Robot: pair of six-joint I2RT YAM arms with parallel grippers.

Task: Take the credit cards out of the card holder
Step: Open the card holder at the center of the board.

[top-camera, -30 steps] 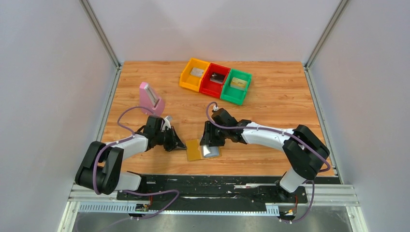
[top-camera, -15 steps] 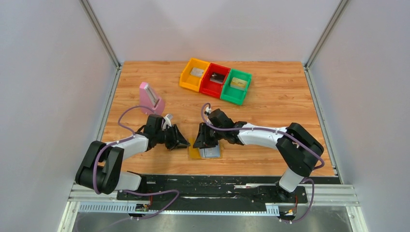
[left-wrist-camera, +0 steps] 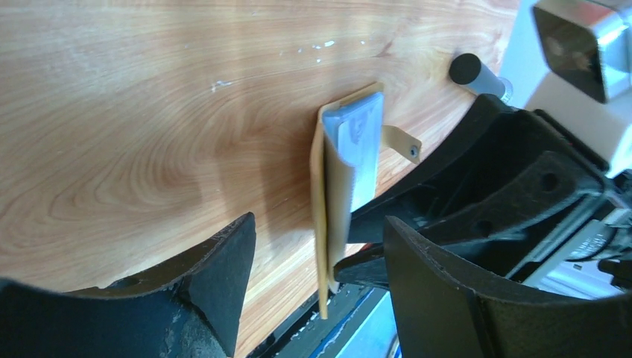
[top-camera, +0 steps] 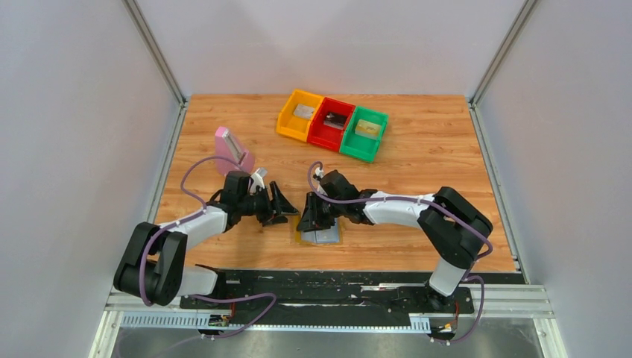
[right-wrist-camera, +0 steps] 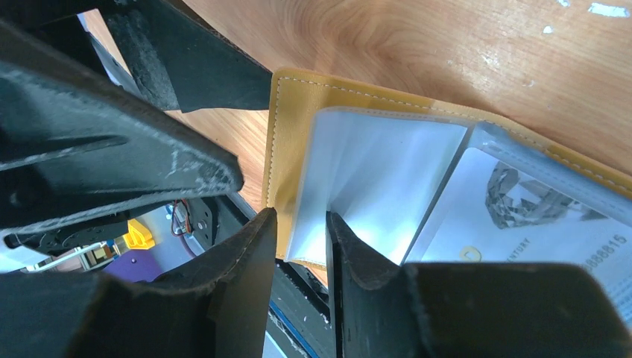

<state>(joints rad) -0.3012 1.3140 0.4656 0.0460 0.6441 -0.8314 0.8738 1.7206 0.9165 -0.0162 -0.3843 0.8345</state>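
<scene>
On the table (top-camera: 417, 179), three credit cards (top-camera: 302, 111) lie in bins (top-camera: 326, 142); another card (right-wrist-camera: 522, 216) sits in the card holder (right-wrist-camera: 298, 104) under the part-open right end effector (right-wrist-camera: 299, 224), with the left end effector (left-wrist-camera: 319, 224) agape.

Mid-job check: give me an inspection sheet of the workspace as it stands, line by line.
Surface: wood table, a few white marks.
Job's things: holder open near the front edge, one flap raised; a card sits in the other pocket.
Clutter: three bins at the back, one loose card in each; pink block at left.
Grippers: right gripper jaws part open over the holder; left gripper jaws open beside the holder, holding nothing.
Cables: purple cables loop along both arms, clear of the holder.
Surroundings: grey walls; nothing else seen.
</scene>
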